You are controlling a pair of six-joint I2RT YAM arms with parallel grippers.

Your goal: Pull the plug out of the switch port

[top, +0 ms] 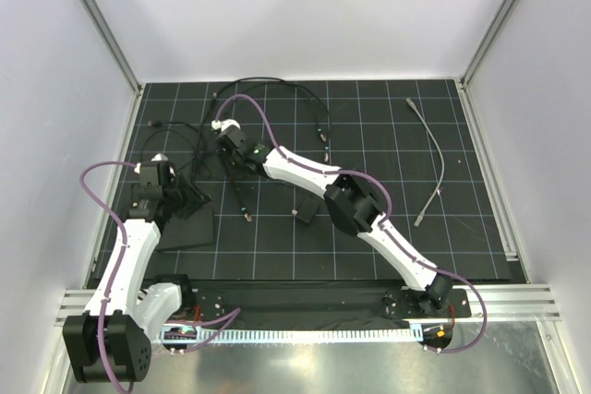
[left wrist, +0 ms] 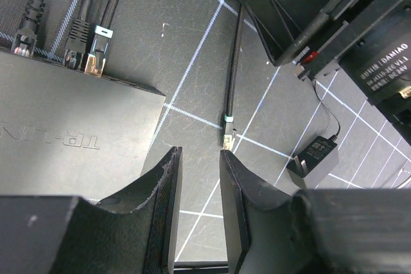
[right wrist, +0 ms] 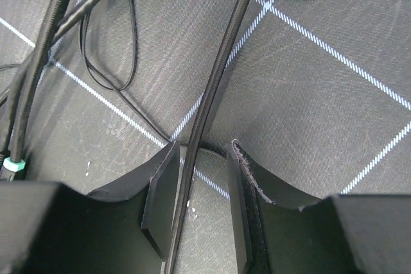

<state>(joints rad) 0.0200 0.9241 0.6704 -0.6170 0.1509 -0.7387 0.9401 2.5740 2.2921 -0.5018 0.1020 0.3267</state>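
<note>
I have the left gripper (left wrist: pixel 199 155) spread with nothing between its fingers, low over the mat beside the black switch (left wrist: pixel 70 120). Three plugs (left wrist: pixel 80 40) sit in the switch ports (left wrist: pixel 90 67) along its far edge. A loose plug (left wrist: pixel 228 134) lies on the mat just past my left fingertips, clear of the box. The right gripper (right wrist: pixel 204 147) is also parted, and a black cable (right wrist: pixel 225 49) runs between its fingers, apparently unpinched.
</note>
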